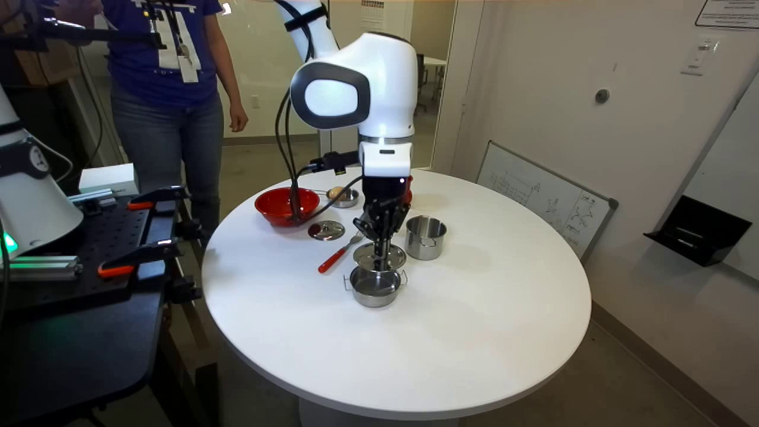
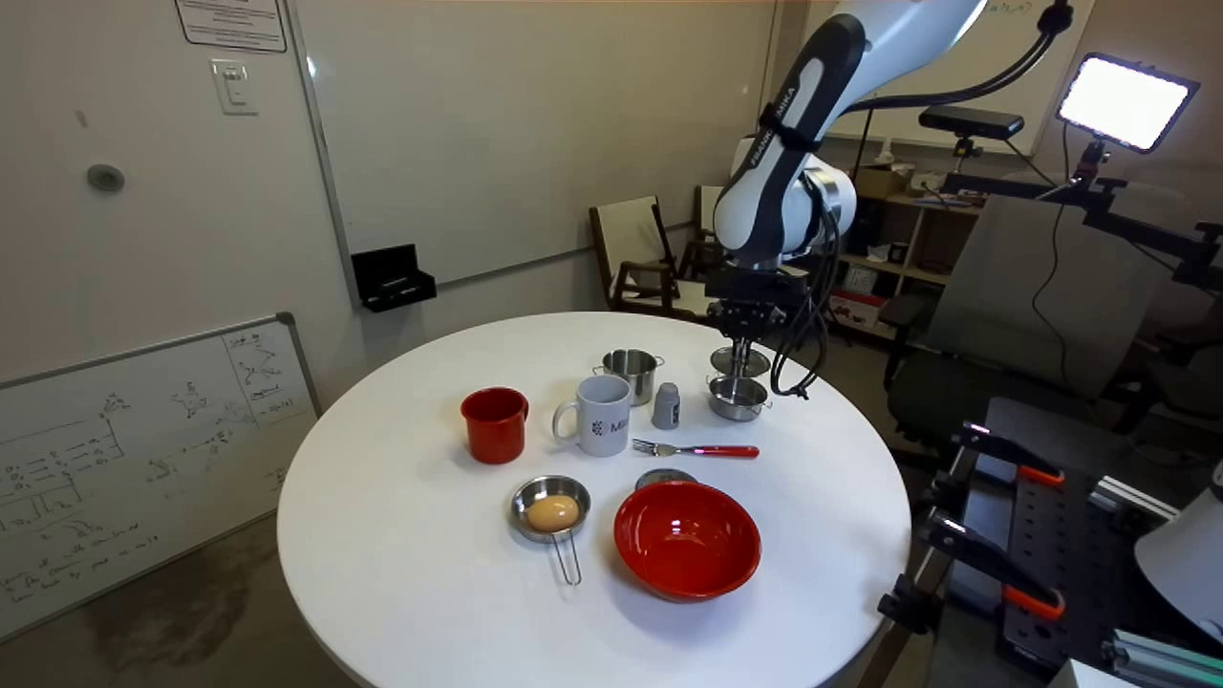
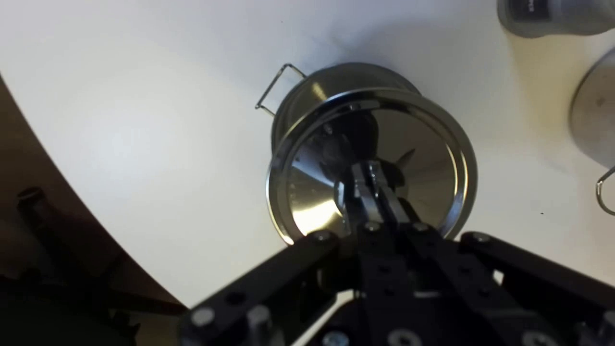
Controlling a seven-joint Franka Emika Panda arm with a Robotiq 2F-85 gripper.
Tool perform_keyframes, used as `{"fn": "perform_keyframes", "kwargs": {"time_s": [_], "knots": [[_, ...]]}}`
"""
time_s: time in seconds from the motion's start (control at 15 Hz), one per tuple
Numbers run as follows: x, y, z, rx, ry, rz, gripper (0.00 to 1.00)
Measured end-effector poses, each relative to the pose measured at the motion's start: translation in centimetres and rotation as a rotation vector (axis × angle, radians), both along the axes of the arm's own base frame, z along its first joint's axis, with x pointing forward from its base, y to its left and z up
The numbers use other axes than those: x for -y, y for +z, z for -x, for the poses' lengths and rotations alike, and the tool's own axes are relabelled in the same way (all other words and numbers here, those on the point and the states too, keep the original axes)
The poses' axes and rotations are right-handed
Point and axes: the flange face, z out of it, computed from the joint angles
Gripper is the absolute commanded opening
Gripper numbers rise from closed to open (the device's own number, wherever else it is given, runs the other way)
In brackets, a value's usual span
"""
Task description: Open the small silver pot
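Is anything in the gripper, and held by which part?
The gripper holds the lid of the small silver pot at the lid's top centre; exact contact is hidden.

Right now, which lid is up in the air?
The lid in the gripper, held over the small silver pot; the other lid lies on the table near the red bowl.

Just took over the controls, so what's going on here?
The robot's gripper is pinching a shiny lid near its centre and holding it above the small silver pot. The pot stands uncovered on the white table, its inside visible in both exterior views, so it's open, but the lid isn't set down yet. What looks like a second lid lies beside the red bowl.
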Motion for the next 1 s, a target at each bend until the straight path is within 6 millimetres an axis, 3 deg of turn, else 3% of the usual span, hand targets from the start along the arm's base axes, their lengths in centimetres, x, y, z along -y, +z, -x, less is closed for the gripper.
{"fn": "perform_keyframes", "kwargs": {"time_s": [0.2, 0.4, 0.8, 1.0], "knots": [[-0.7, 1.6, 1.0, -0.052, 0.081, -0.010, 0.05], [-0.6, 2.0, 3.2, -0.094, 0.115, -0.034, 0.06], [1.4, 0.2, 8.8, -0.150, 0.050, -0.078, 0.06], [2.4, -0.8, 10.6, -0.155, -0.009, -0.099, 0.05]]}}
